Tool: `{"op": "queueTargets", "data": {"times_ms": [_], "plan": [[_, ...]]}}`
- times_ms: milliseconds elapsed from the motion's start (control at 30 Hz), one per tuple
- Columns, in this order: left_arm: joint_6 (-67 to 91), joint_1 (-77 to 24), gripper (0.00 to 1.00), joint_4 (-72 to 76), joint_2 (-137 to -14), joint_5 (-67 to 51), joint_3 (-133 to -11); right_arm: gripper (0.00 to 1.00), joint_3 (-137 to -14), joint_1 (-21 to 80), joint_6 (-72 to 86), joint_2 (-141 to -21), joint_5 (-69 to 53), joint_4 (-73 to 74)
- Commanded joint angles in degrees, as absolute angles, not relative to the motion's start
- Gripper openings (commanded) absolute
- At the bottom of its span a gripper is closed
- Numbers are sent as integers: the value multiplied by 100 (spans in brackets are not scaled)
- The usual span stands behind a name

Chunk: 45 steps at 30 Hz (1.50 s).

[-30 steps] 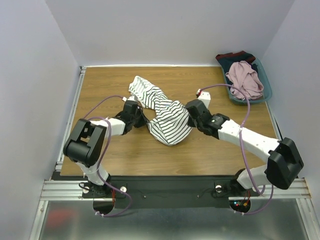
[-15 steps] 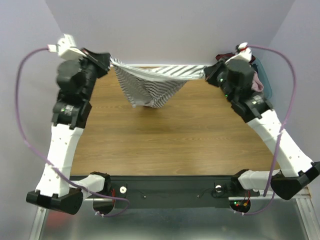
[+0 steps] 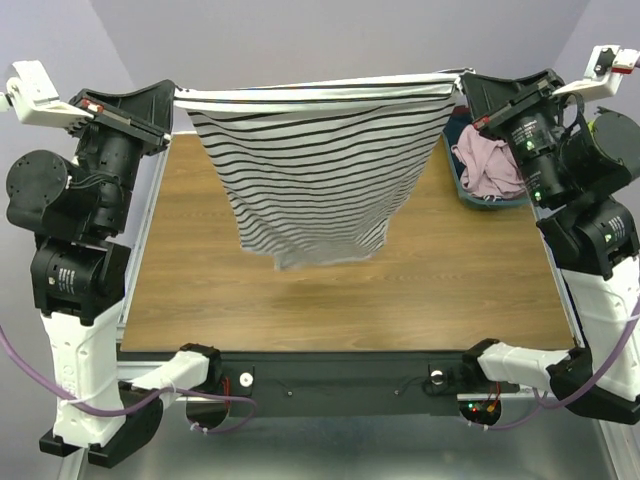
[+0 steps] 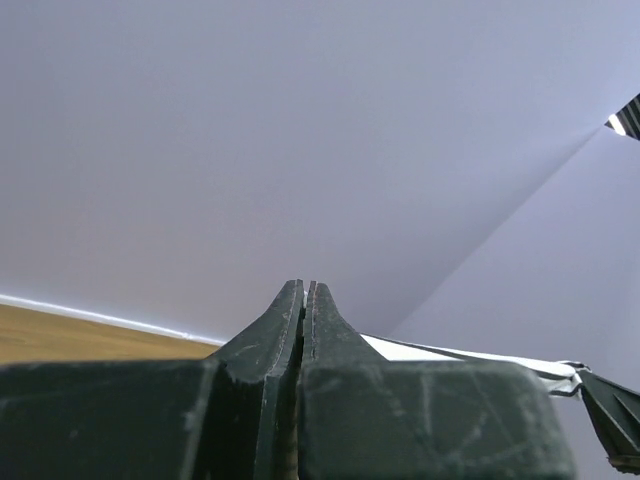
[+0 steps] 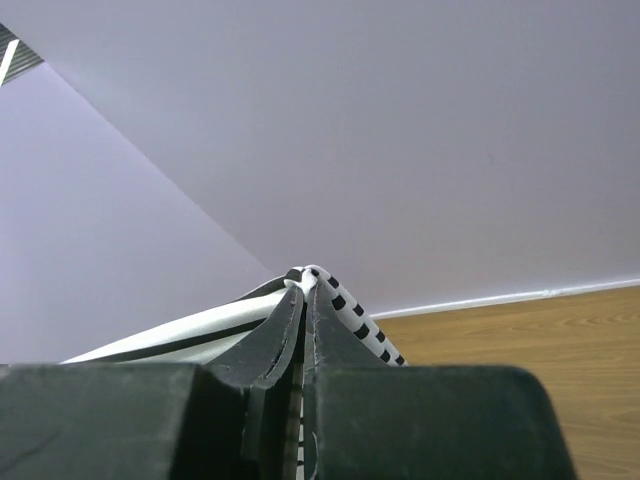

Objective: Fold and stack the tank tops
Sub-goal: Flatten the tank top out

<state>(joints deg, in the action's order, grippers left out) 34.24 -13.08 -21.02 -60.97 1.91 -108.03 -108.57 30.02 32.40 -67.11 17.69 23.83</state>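
L gripper (image 3: 172,95) & R gripper (image 3: 456,86): both pinched shut, one on each top corner of striped tank top (image 3: 312,170). A sec ago it was bunched low on table (image 3: 350,290). Now it's raised, taut btwn fingers, hanging flat below. Prob. ready to lay out for the fold. Pink top (image 3: 487,165) just beyond R fingers, in bin (image 3: 500,203).

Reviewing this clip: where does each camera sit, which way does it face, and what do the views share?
Top external: above and behind the arms, looking down at the table; both arms show, the left end effector and right end effector stretching the striped tank top.
Left wrist: looks along its shut fingers toward the back wall.
Right wrist: looks along its shut fingers, cloth pinched at the tips, toward a wall corner.
Shared: all three show the striped tank top and table.
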Motion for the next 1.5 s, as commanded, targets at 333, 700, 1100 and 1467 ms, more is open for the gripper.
{"op": "queueTargets", "data": {"times_ms": [333, 700, 1100, 1467], "plan": [[3674, -1170, 0, -380, -7961, -482, -10158, 1, -11186, 1956, 3110, -9006, 804, 2188], [3761, -677, 0, -1143, -11172, -1678, -14968, 1, -15293, 554, 4332, -11839, -1642, 1882], [3919, -598, 0, 481, -8169, -1635, -8702, 0, -9550, 413, 4271, -9021, -1582, 1073], [4754, -1151, 0, 1836, -6515, -1714, -2968, 0, -4160, 422, 4201, -7524, -1485, 273]]}}
